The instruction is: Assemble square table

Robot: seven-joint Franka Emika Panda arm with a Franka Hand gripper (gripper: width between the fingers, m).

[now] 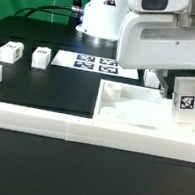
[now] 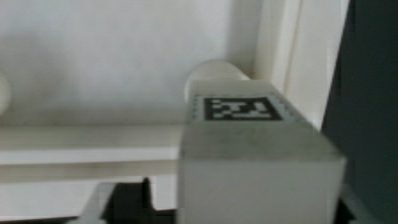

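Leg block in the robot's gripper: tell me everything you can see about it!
The leg block is small, white and plastic-looking, with a black-and-white square tag on its side. It stands upright, its top tucked in the gripper, which is still closing on it. Its lower end meets the white tabletop near the corner on the exterior view's right. Whether it sits in a hole cannot be seen.

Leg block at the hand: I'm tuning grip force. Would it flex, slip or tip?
Probably rigid: the leg block looks like solid moulded plastic with crisp edges. Its smooth white faces may slip in the hand. Standing tall and narrow on the square slab, it could tip if nudged.
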